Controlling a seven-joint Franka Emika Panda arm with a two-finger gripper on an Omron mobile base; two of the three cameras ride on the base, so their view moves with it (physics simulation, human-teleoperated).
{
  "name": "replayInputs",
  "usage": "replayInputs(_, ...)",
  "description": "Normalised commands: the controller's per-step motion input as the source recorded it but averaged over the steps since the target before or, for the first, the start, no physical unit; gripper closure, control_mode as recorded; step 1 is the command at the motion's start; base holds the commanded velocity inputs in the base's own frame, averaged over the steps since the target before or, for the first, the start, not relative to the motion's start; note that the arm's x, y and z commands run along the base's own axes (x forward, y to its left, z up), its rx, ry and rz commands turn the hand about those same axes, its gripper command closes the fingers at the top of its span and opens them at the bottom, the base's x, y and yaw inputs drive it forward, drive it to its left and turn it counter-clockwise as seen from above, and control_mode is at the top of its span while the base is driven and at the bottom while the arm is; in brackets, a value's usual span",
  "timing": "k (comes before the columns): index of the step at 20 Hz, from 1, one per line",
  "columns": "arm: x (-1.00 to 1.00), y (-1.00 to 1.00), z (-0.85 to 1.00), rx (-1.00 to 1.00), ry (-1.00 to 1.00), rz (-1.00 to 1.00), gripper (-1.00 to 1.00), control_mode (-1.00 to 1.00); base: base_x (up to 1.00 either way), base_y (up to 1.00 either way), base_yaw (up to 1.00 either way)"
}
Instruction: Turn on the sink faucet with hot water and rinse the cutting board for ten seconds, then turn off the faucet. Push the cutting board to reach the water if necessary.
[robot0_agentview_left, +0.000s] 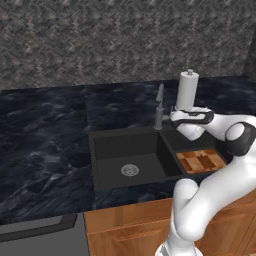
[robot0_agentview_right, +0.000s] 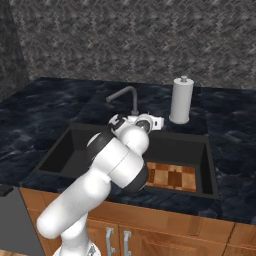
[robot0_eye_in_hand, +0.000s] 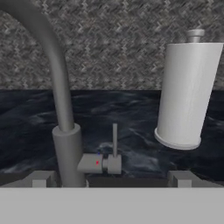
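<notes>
A: The opening step is being worked: the faucet (robot0_eye_in_hand: 65, 131) is being lined up for switching on. No water is being seen yet.

B: The gripper (robot0_eye_in_hand: 111, 183) is being held spread, with nothing pinched. One fingertip (robot0_eye_in_hand: 41, 179) is being shown on each side of the faucet base, and the lever (robot0_eye_in_hand: 114, 144) is being framed upright between them, a little farther back.

A: And the board (robot0_agentview_right: 172, 176)?

B: It is being left flat in the right basin of the sink (robot0_agentview_left: 107, 150), touching the floor of it, while the spout is being pointed toward the left basin, over the drain (robot0_agentview_left: 130, 170).

A: So the next move is being judged as a short advance until the lever is being touched, then a push toward the hot side. Which side that is cannot be told.

B: After that, the spout or the board is likely being shifted, since they are being kept in separate basins. The paper roll (robot0_agentview_left: 187, 90) on the table is being left alone.
</notes>
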Motion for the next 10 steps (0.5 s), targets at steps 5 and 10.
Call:
replayInputs(5,0.19,0.00,0.00,0.01,0.00,0.00,-1.00,-1.00,0.00,0.00,0.00)
replayInputs(10,0.20,0.00,0.00,0.01,0.00,0.00,-1.00,-1.00,0.00,0.00,0.00)
